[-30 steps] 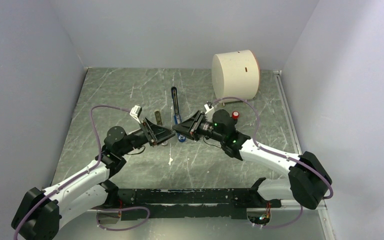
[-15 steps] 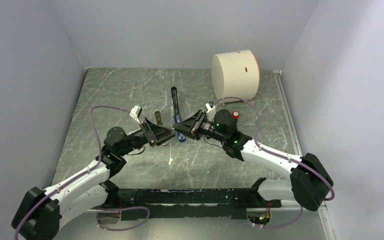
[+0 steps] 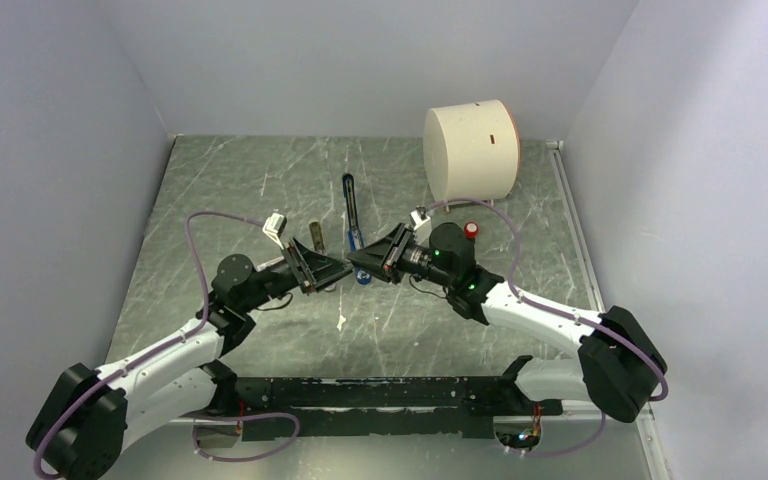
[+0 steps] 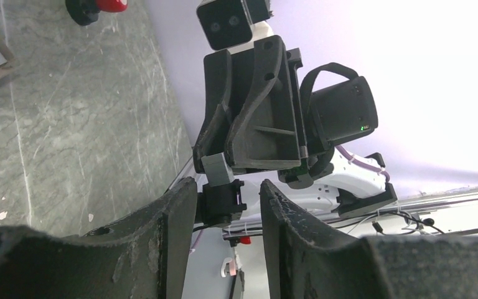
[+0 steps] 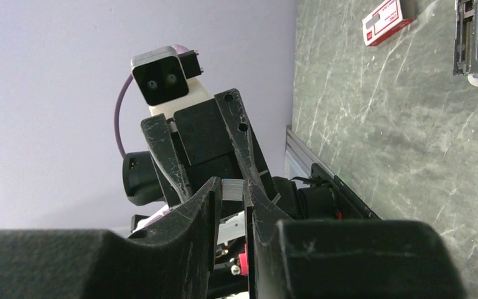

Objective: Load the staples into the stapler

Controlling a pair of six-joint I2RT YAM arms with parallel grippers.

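The blue stapler (image 3: 349, 205) lies open on the table, its thin black arm pointing away and its blue end near the grippers. My right gripper (image 3: 357, 262) (image 5: 231, 185) is shut on a short grey staple strip (image 5: 233, 189), held above the table. That strip (image 4: 216, 168) also shows in the left wrist view, sticking out of the right gripper's tip. My left gripper (image 3: 341, 266) (image 4: 227, 190) is open and empty. It faces the right gripper tip to tip, its jaws just short of the strip.
A white cylinder (image 3: 472, 148) stands at the back right. A small red-capped object (image 3: 471, 229) sits behind the right wrist. A dark strip-shaped piece (image 3: 315, 238) lies left of the stapler. A red and white box (image 5: 386, 20) and a grey metal part (image 5: 473, 37) lie on the table.
The two grippers have stayed in about the same place, the right still with the strip. The stapler has not moved.
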